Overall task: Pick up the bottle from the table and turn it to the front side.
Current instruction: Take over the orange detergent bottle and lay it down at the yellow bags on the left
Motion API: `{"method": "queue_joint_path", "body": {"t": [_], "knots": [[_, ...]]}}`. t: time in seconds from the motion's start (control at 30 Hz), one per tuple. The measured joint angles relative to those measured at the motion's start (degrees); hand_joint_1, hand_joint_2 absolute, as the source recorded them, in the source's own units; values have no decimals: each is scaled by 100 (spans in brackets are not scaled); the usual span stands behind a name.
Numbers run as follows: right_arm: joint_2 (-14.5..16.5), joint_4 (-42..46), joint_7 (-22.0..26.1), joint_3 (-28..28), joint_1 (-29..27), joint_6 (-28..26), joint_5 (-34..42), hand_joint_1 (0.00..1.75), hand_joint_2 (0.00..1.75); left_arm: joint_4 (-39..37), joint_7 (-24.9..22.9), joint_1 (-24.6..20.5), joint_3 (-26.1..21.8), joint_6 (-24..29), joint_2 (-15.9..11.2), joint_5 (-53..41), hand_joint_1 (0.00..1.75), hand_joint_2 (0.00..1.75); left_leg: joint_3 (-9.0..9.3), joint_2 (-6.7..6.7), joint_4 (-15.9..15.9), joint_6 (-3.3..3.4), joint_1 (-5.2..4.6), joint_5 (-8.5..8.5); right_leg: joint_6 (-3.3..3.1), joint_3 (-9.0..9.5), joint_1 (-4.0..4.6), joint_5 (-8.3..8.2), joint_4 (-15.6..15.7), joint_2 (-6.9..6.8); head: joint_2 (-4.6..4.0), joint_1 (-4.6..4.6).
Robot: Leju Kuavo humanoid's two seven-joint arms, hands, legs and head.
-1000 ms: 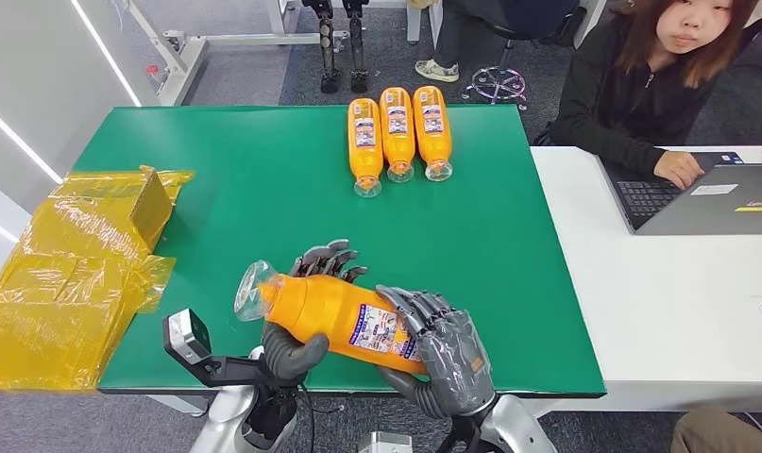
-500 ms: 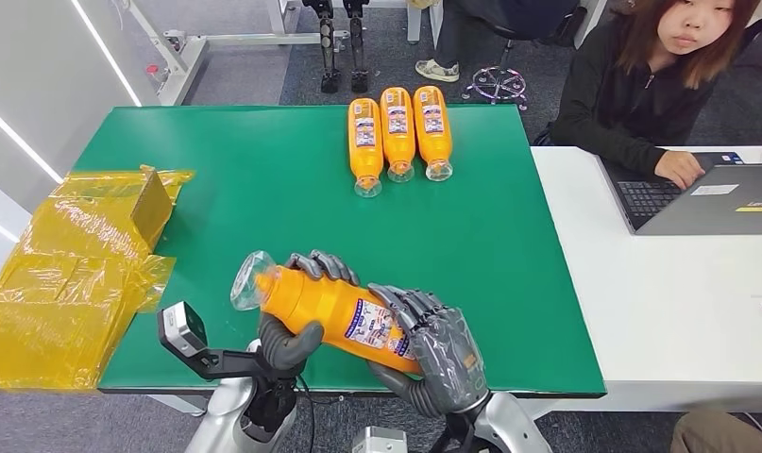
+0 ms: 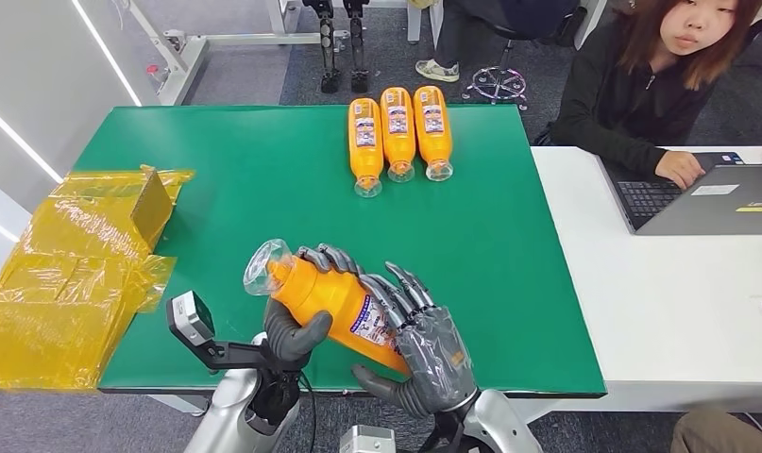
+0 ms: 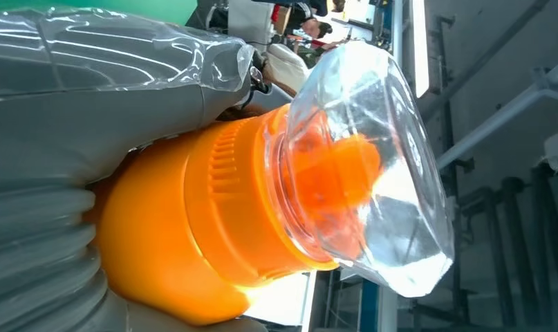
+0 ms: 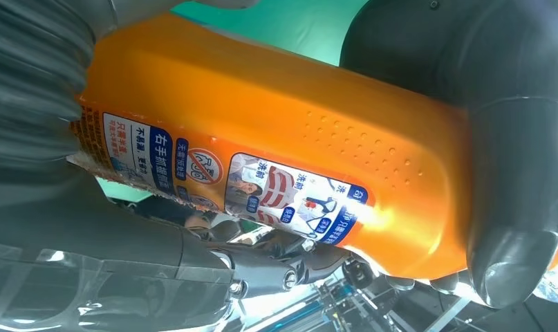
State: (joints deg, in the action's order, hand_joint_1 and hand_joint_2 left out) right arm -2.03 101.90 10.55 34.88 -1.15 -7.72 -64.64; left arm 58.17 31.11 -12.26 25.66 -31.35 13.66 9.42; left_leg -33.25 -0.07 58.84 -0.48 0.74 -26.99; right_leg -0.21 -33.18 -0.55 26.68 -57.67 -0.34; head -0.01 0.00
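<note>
**Robot hand holds orange bottle above near edge of tabletop**

Left robot hand (image 3: 296,326) grips the neck end of the orange plastic bottle (image 3: 331,300), thumb under it and fingers curled over the top. Right robot hand (image 3: 424,354) opens at the base end, fingers across the printed blue-and-white label (image 3: 370,318). The bottle is lifted off the green tabletop (image 3: 263,189), tilted, its clear plastic cap (image 3: 265,265) pointing up and to the left. In the left wrist view the clear cap covers an orange spout.

Three more orange bottles (image 3: 397,135) lie side by side at the far edge, caps toward the robot. Yellow plastic-wrapped packages (image 3: 70,274) sit on the tabletop on the left. A person in black (image 3: 641,85) sits at a grey laptop (image 3: 707,198).
</note>
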Motion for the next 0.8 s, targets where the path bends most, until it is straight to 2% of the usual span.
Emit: {"method": "queue_joint_path", "body": {"t": [0.33, 0.43, 0.6, 0.8], "knots": [[111, 9, -94, -44, -14, -6, -174, 0, 175, -245, 62, -198, 34, 123, 49, -15, 175, 175, 0, 0, 0, 0, 0, 0, 0, 0, 0, 0, 0, -1, 1, 0], [134, 8, -144, -92, -17, -12, -227, 0, 175, -377, 128, -338, 74, 431, 46, -242, 175, 175, 0, -1, 0, 0, 0, 0, 0, 1, 0, -1, 0, -1, 1, 0], [198, 6, -118, -91, -10, -11, -239, 0, 175, -726, 198, -703, 89, 1293, -28, -819, 175, 175, 0, -1, 0, -2, 1, 3, -2, 0, 0, -3, -3, -1, 1, -1], [274, 8, -90, -55, 6, 2, -219, 0, 175, -1141, 250, -1195, -210, 1648, -226, -1125, 175, 175, 1, -1, 0, -3, 2, 7, -4, -1, 1, -3, -10, -1, 0, -1]]}}
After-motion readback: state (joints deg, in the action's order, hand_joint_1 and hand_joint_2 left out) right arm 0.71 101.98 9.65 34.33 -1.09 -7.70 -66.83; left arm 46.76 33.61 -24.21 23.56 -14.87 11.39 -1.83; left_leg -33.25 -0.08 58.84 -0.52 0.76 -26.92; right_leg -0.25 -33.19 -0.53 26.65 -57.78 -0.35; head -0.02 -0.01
